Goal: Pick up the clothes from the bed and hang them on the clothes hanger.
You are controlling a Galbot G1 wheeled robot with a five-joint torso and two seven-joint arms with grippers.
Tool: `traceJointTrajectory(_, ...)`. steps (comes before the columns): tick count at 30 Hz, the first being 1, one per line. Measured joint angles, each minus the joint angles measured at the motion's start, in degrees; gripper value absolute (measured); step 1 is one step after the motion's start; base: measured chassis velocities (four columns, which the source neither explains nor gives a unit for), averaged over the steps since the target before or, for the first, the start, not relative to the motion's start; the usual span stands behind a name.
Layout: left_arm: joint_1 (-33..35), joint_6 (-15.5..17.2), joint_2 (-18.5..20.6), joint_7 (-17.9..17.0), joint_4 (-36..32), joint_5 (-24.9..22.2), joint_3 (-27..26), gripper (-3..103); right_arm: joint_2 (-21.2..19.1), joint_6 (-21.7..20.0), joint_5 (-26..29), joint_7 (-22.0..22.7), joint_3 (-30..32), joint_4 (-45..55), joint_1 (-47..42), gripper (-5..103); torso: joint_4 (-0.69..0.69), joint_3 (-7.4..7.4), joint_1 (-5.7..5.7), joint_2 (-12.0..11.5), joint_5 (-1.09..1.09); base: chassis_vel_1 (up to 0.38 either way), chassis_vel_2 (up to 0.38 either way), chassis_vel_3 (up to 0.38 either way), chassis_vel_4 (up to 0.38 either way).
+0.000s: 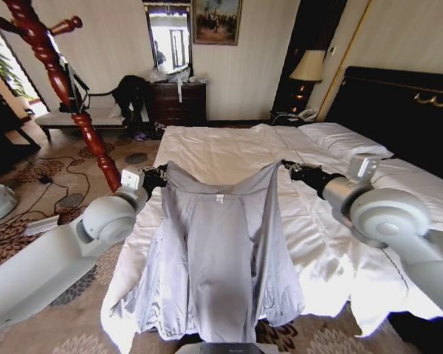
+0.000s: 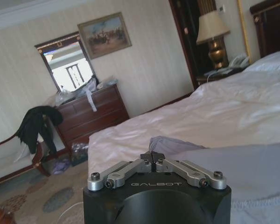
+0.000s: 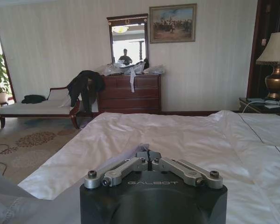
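Note:
The clothes, a light grey thin jacket, hang spread out above the foot of the bed, held up by both shoulders. My left gripper is shut on the jacket's left shoulder, and its wrist view shows a bunch of grey fabric pinched at the gripper. My right gripper is shut on the other shoulder; a fold of cloth sits at the gripper there. The clothes hanger, a dark red turned wooden stand, rises close at the left, beside my left arm.
A wooden dresser with a mirror stands at the far wall, with a bench and a black garment beside it. A nightstand with a lamp sits by the dark headboard. Cables lie on the patterned carpet at left.

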Motion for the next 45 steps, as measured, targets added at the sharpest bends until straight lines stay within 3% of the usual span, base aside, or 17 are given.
traceJointTrajectory(2, 1.16, -0.73, -1.25, 1.50, 3.04, 3.45, 0.79, 0, 4.17, 0.15, -3.05, -0.66, -5.24, -4.86, 3.08, 0, 0.06, 0.00, 0.00, 0.00, -0.01, 0.000, 0.000, 0.000, 0.000)
traceJointTrajectory(4, 1.12, -0.92, -1.90, 1.65, 4.16, 4.22, 1.24, 0, 5.68, 0.25, -4.07, -0.88, -7.15, -6.79, 4.21, 0, 0.06, 0.00, 0.00, 0.00, 0.00, 0.000, 0.000, 0.000, 0.000)
traceJointTrajectory(8, -3.42, -2.36, -6.27, 2.26, 11.64, 7.45, 5.60, 0, 12.52, 0.79, -8.28, -2.04, -14.37, -16.06, 9.16, 0, -0.01, 0.01, 0.00, 0.00, 0.00, 0.000, 0.000, 0.000, 0.000)
traceJointTrajectory(12, -6.08, -4.06, -9.13, 3.61, 18.57, 10.51, 8.13, 0, 17.14, 1.31, -11.92, -2.66, -18.22, -22.43, 11.80, 0, -0.01, 0.00, 0.01, 0.00, 0.01, 0.000, 0.000, 0.000, 0.000)
traceJointTrajectory(18, -4.92, -6.64, -12.39, 5.19, 26.43, 13.96, 9.55, 0, 21.92, 2.44, -14.96, -3.58, -22.30, -30.75, 15.95, 0, 0.01, 0.00, 0.00, 0.00, -0.01, 0.000, 0.000, 0.000, 0.000)
traceJointTrajectory(30, -2.79, -10.01, -20.04, 5.73, 36.06, 19.62, 8.91, 0, 27.33, 3.95, -21.81, -6.87, -26.28, -43.14, 17.04, 0, -0.01, 0.00, 0.00, 0.00, 0.00, 0.000, 0.000, 0.000, 0.000)
traceJointTrajectory(38, -3.15, -9.49, -20.73, 5.88, 38.17, 19.41, 9.18, 0, 29.14, 4.53, -23.97, -7.99, -26.81, -46.12, 15.39, 0, 0.00, -0.01, 0.00, 0.01, 0.00, 0.000, 0.000, 0.000, 0.000)
traceJointTrajectory(40, -2.86, -8.98, -20.38, 5.88, 37.74, 18.85, 9.09, 6, 29.03, 4.53, -23.97, -8.19, -26.82, -46.08, 15.11, -3, -0.01, -0.01, 0.00, 0.01, 0.00, 0.000, 0.000, 0.000, 0.000)
traceJointTrajectory(42, -1.61, -7.48, -19.08, 5.54, 36.27, 17.50, 8.71, 16, 28.22, 4.51, -23.96, -9.37, -26.68, -45.23, 14.19, 8, 0.03, -0.01, -0.01, 0.01, 0.00, 0.000, 0.000, 0.000, 0.000)
traceJointTrajectory(43, -1.25, -7.25, -18.91, 5.21, 36.11, 17.43, 8.55, 16, 28.00, 4.50, -24.05, -9.61, -26.62, -44.93, 13.92, 14, 0.03, -0.01, -0.01, 0.01, 0.00, 0.000, 0.000, 0.000, 0.000)
traceJointTrajectory(45, -0.57, -6.56, -18.71, 5.05, 35.84, 17.34, 8.32, 27, 27.37, 4.50, -24.25, -10.16, -26.32, -44.16, 13.14, 19, 0.03, -0.01, -0.01, 0.01, 0.00, 0.000, 0.000, 0.000, 0.000)
